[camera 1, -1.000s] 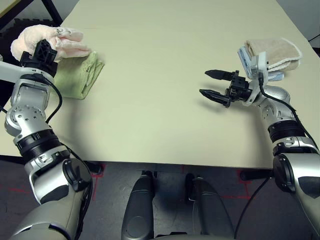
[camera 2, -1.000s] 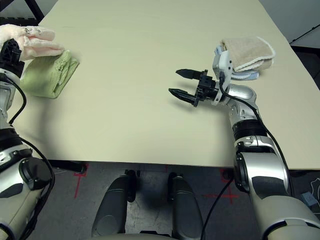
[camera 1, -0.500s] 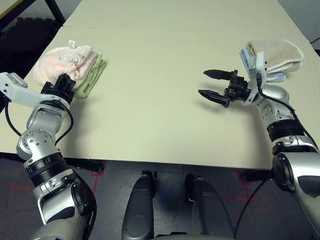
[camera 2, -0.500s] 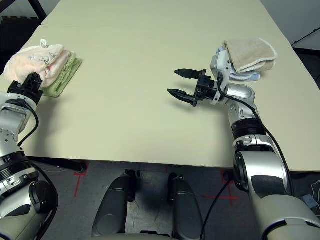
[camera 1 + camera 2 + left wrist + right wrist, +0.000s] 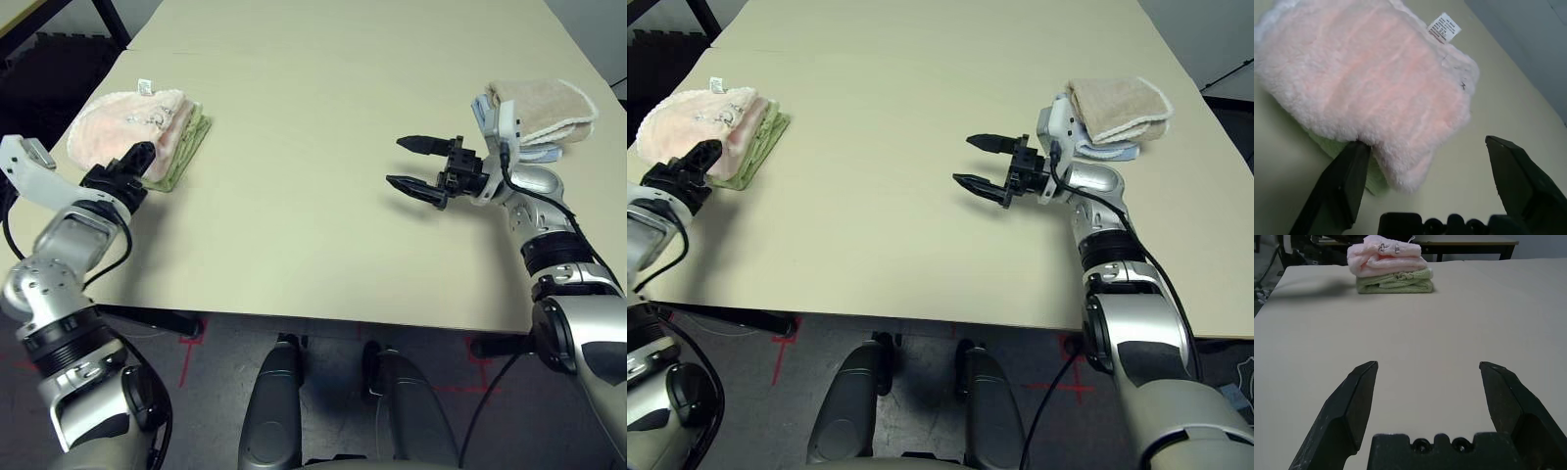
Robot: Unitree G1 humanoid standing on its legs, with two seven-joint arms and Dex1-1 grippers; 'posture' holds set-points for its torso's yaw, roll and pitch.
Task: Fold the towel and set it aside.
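The pale pink towel [image 5: 125,116] lies folded on top of a light green towel [image 5: 184,149] at the table's left edge; it is also seen in the left wrist view [image 5: 1366,88] and the right wrist view [image 5: 1386,257]. My left gripper [image 5: 135,162] is open just in front of the towel's near edge and holds nothing. In the left wrist view the gripper [image 5: 1425,147] has its fingers spread wide around the towel's near corner. My right gripper [image 5: 397,162] hovers open and empty over the right middle of the table [image 5: 294,196], far from the towel.
A beige folded towel [image 5: 544,100] lies on a blue one [image 5: 482,110] at the table's right edge, behind my right wrist. The table's front edge runs just below both forearms. Dark floor and a table frame lie beyond the left edge.
My left gripper set the pink towel down on the green towel, opened and let go of it, and drew back slightly towards me. The right arm has barely moved.
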